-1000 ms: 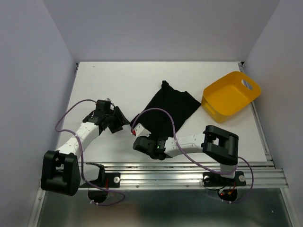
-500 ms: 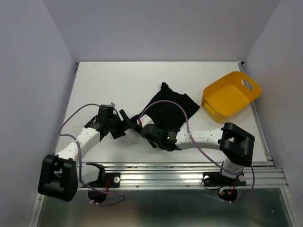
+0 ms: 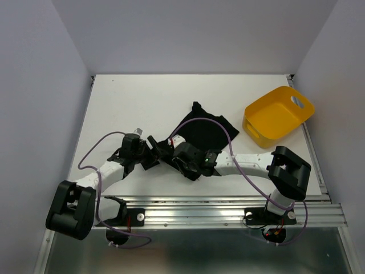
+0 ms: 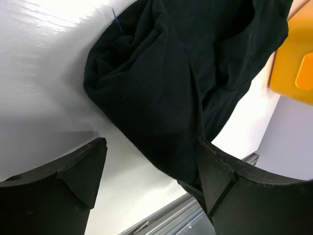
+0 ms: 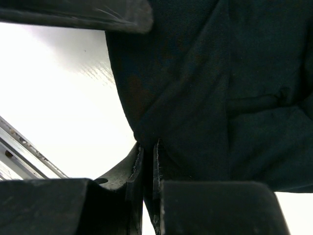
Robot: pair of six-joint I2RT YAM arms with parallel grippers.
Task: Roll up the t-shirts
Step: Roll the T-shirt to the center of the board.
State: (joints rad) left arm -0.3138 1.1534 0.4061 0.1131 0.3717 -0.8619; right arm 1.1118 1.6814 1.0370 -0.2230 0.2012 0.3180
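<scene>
The two arms now meet at the near-left edge of the t-shirt (image 3: 206, 128), which lies on the white counter (image 3: 131, 103) left of the yellow tub (image 3: 279, 117). The right end effector (image 5: 148, 152) was already at the cloth's near edge a moment ago. It has since lifted and turned, still clamped shut, and its wrist view shows the fingers pressed almost together with a fold of black fabric pinched between them. The left end effector (image 4: 150, 147) has travelled right from its earlier spot right beside the garment. Its fingers have also spread wide: they stand far apart, holding nothing, with the bunched edge of the shirt just ahead of the gap.

The shirt itself looks different too. A second ago it lay as a long flat diamond reaching toward the arms. Now its visible part is shorter and its near end is gathered into a thick, rounded lump with deep creases.

My reading is that rolling has only begun: one side of the hem is secured and the other is about to be taken. The lump is uneven, so a roll started from it may come out lopsided unless the left side is gripped level with the right. No second shirt is in view
</scene>
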